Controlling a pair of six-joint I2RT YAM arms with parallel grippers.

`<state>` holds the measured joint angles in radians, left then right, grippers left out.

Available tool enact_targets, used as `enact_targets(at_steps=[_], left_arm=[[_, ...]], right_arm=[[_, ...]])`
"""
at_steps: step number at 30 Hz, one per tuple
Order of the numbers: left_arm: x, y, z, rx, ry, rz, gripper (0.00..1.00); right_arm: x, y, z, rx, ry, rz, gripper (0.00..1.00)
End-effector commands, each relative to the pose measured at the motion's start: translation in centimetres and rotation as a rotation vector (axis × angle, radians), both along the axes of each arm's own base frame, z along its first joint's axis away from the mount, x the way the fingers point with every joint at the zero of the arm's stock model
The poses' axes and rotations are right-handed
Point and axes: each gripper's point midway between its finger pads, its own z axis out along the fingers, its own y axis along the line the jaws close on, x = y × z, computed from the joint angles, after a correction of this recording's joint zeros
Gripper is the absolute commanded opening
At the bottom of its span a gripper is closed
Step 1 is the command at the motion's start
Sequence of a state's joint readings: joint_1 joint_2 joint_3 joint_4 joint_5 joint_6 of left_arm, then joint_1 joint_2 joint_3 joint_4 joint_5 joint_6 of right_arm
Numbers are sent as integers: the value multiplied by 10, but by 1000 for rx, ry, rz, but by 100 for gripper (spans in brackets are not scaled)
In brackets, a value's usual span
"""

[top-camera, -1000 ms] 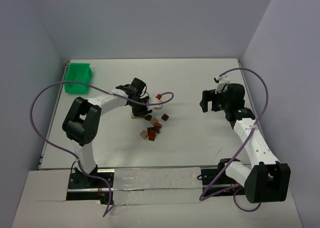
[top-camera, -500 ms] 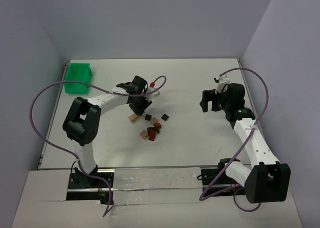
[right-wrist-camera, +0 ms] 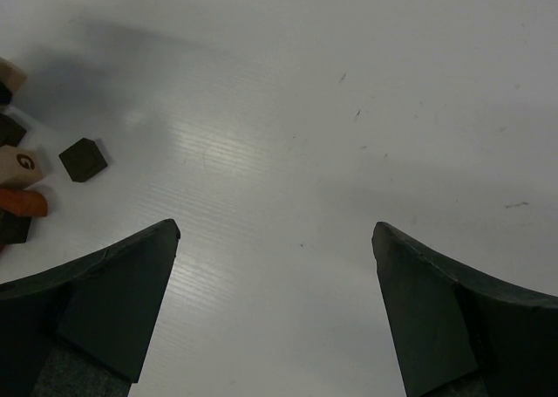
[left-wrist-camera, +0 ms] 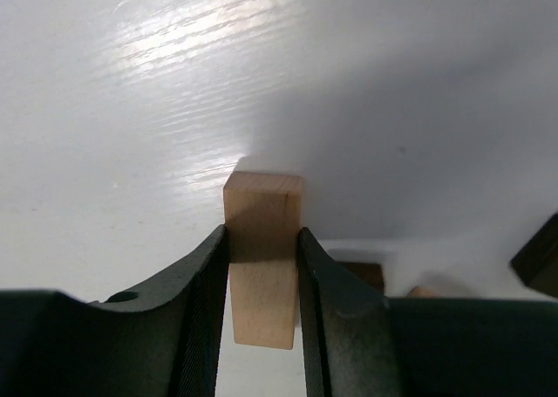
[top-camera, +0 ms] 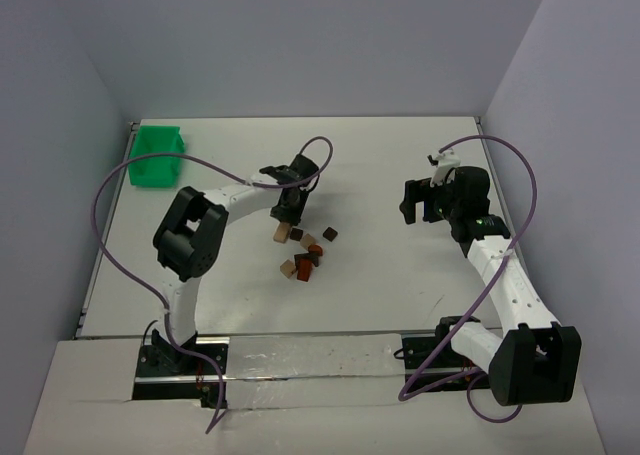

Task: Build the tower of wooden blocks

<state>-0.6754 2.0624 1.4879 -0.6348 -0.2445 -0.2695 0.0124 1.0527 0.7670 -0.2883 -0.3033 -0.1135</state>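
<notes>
My left gripper (top-camera: 285, 219) is shut on a light tan wooden block (top-camera: 281, 233), just left of the loose pile. In the left wrist view the block (left-wrist-camera: 261, 266) is pinched on its two long sides between the black fingers (left-wrist-camera: 205, 284), and its far end sticks out past them, low over the white table. The other wood blocks (top-camera: 305, 255), tan, reddish-brown and dark brown, lie scattered right of and below it. A dark cube (top-camera: 329, 233) sits apart on the right and also shows in the right wrist view (right-wrist-camera: 84, 159). My right gripper (top-camera: 418, 203) is open and empty, off to the right (right-wrist-camera: 275, 231).
A bright green tray (top-camera: 155, 155) stands at the back left corner. Purple cables loop over both arms. Walls close the table on the left, back and right. In the right wrist view a tan block (right-wrist-camera: 19, 164) and a reddish block (right-wrist-camera: 22, 201) lie at the left edge.
My left arm has swung its elbow to the right and turned its wrist. The tan block has shifted slightly right, toward the pile, and is now in the jaws. The right arm has not moved.
</notes>
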Motion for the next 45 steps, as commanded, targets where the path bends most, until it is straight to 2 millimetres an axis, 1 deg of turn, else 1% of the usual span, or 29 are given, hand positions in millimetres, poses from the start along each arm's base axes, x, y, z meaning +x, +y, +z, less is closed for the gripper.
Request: enact_targets(at_steps=[1, 3, 5, 6, 8, 12, 16, 20, 23, 26, 30, 31, 35, 39, 45], left_arm=[[-17, -31, -13, -41, 43, 77, 0], [-26, -44, -13, -53, 48, 69, 0], [-41, -57, -16, -64, 63, 53, 0], [-42, -57, -16, -63, 64, 53, 0], [-58, -71, -18, -81, 85, 38, 0], [-69, -79, -19, -105, 119, 53, 0], [-76, -80, -22, -120, 150, 76, 0], [-68, -76, -14, -111, 116, 111, 0], [-49, -63, 0, -113, 57, 190, 0], [-38, -52, 3, -110, 41, 244, 0], [-36, -27, -9, -63, 31, 331, 0], [-35, -24, -10, -64, 34, 343, 0], [-31, -18, -15, -73, 60, 373, 0], [-25, -15, -25, -75, 90, 389, 0], [-26, -14, -43, -54, 118, 374, 0]], right_arm=[[9, -3, 24, -12, -60, -8, 100], [9, -4, 24, -14, -61, -9, 100], [9, -4, 23, -15, -60, -10, 100], [9, -4, 23, -15, -59, -10, 100], [10, -5, 23, -19, -60, -13, 100], [9, -6, 22, -20, -57, -16, 100], [10, -6, 20, -21, -52, -17, 100], [10, -6, 19, -21, -47, -17, 100], [11, -5, 17, -16, -39, -16, 100], [11, -4, 16, -11, -32, -13, 100], [12, -4, 16, -9, -36, -14, 100], [11, -4, 16, -9, -36, -14, 100], [11, -4, 15, -9, -37, -17, 100], [13, -4, 13, -5, -28, -17, 100], [14, -3, 8, -2, -12, -14, 100]])
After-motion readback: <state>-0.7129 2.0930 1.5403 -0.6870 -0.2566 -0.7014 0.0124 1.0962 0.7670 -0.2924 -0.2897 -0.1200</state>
